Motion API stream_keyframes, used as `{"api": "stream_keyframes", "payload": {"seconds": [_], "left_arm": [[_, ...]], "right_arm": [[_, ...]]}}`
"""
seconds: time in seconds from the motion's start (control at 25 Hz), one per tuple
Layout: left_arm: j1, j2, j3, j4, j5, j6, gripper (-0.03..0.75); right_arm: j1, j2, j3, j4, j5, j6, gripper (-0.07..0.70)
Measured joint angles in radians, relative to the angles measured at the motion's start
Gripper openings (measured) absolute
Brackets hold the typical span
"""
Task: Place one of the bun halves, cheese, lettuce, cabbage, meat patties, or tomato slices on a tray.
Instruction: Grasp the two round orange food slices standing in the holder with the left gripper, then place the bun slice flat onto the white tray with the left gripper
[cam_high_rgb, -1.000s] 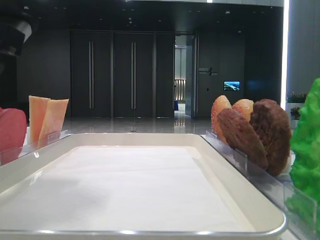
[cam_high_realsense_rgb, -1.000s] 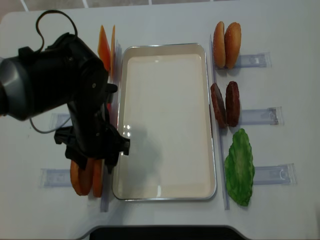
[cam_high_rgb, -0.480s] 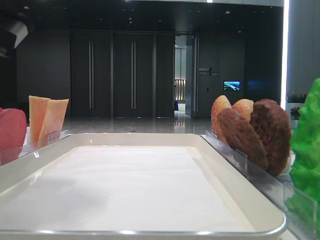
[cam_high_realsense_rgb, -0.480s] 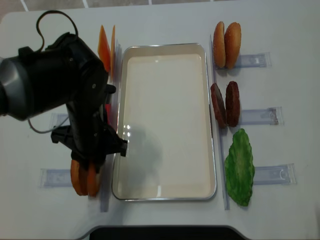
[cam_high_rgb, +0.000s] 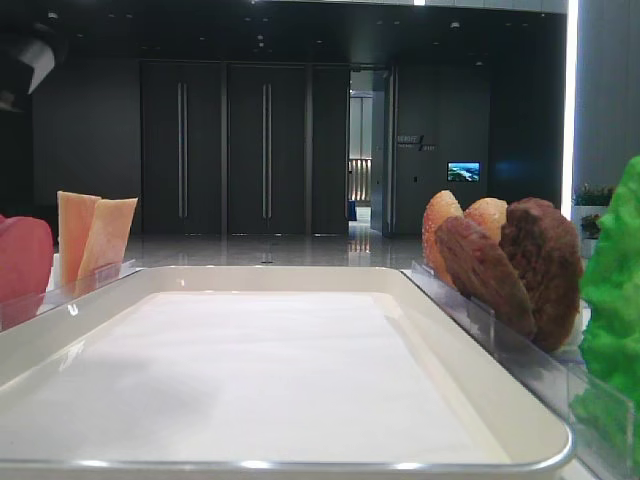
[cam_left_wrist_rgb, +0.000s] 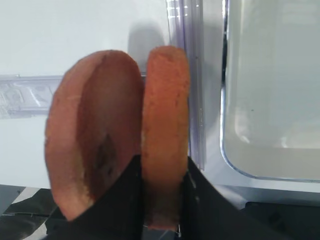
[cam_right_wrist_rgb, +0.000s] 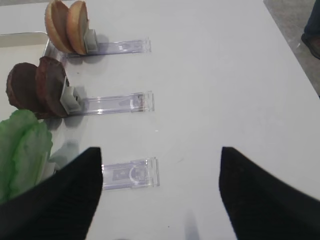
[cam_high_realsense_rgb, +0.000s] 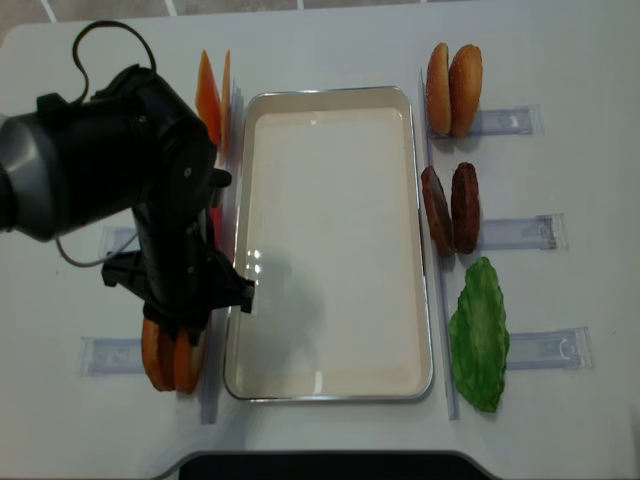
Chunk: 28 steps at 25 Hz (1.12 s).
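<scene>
Two bun halves (cam_high_realsense_rgb: 166, 362) stand on edge in a clear rack left of the tray (cam_high_realsense_rgb: 330, 250). My left gripper (cam_left_wrist_rgb: 162, 200) is shut on the right bun half (cam_left_wrist_rgb: 165, 125), one black finger on each face. The other half (cam_left_wrist_rgb: 90, 135) leans free beside it. The cream tray (cam_left_wrist_rgb: 270, 100) holds only its white liner. Cheese slices (cam_high_realsense_rgb: 207, 95) stand at the far left, and a tomato slice (cam_high_rgb: 20, 262) shows at the left edge. At the right are two more bun halves (cam_high_realsense_rgb: 453, 75), meat patties (cam_high_realsense_rgb: 450, 207) and lettuce (cam_high_realsense_rgb: 478, 335). My right gripper (cam_right_wrist_rgb: 160, 200) hangs open over the table.
Clear plastic racks (cam_high_realsense_rgb: 515, 232) stick out from the food on the right side. One short rack (cam_right_wrist_rgb: 130, 172) lies between the right gripper's fingers (cam_right_wrist_rgb: 75, 195). The bulky left arm (cam_high_realsense_rgb: 120, 180) covers the tomato rack from above. The table's front edge (cam_high_realsense_rgb: 320, 462) is close.
The left gripper has closed from wide open onto the right bun half and shifted slightly left. The right gripper and all other food stay put.
</scene>
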Motion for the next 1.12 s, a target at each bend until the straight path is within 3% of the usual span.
{"api": "stream_keyframes", "payload": {"seconds": [1.0, 1.08, 1.12], "left_arm": [[0.0, -0.284, 0.0, -0.183, 0.023, -0.004, 0.138], [0.0, -0.285, 0.0, -0.213, -0.004, -0.002, 0.138], [0.0, -0.285, 0.0, -0.238, -0.045, 0.008, 0.138]], "right_arm": [[0.0, 0.0, 0.0, 0.0, 0.0, 0.0, 0.472], [0.0, 0.0, 0.0, 0.0, 0.0, 0.0, 0.472], [0.0, 0.0, 0.0, 0.0, 0.0, 0.0, 0.472]]}}
